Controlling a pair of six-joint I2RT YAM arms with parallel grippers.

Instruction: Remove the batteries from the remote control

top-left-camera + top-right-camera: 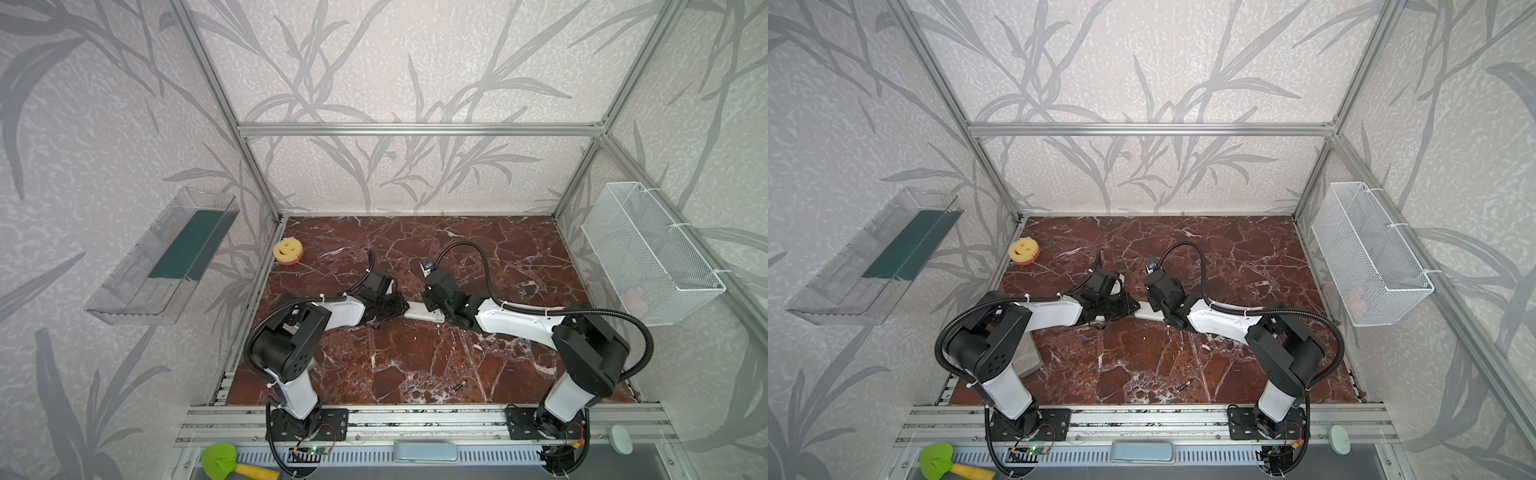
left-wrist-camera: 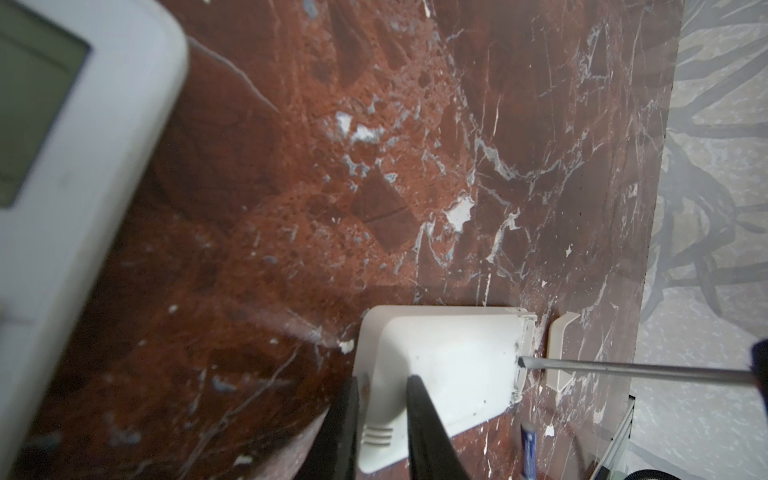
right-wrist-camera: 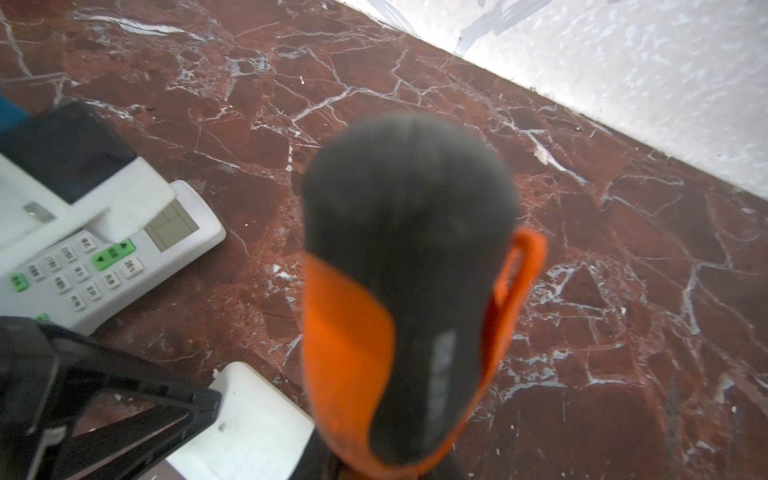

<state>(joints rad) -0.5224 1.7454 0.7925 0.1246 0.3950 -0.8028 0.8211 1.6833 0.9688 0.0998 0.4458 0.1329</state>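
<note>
Left hand [image 2: 382, 384] pinches remote [image 2: 453, 357]; screwdriver [image 2: 623, 368] touches its far edge.

screwdriver handle [image 3: 409, 291] close-up & blurred; remote w/ screen [image 2: 62, 166] cut off by edge; tiny dark bit [image 1: 458, 386] unidentifiable.

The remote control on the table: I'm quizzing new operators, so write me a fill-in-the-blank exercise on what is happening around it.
1. The right gripper is shut on a tool with an orange and black handle: a ___.
2. Its metal tip touches the end of the white remote control, which the ___ clamps.
3. The round smiley sponge by the table's far left corner is ___ on top.
Missing words: screwdriver; left gripper; yellow.
</note>
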